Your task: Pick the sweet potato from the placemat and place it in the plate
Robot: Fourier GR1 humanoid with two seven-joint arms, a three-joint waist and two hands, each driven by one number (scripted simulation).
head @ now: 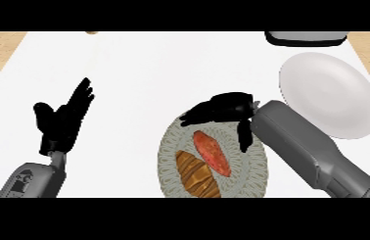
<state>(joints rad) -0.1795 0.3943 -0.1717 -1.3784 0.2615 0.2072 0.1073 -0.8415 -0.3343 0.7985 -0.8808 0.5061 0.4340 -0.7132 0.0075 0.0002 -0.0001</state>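
One sweet potato (212,153) just below rt hand (224,111).

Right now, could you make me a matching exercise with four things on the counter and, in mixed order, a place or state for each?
Things:
1. sweet potato
2. plate
3. left hand
4. right hand

Places or states:
A. white, with nothing on it, at the right
B. open, fingers up, at the left, holding nothing
C. lying on the round placemat, beside a brown pastry
D. over the placemat's far edge, just beyond the reddish vegetable

Pairs: 1-C, 2-A, 3-B, 4-D
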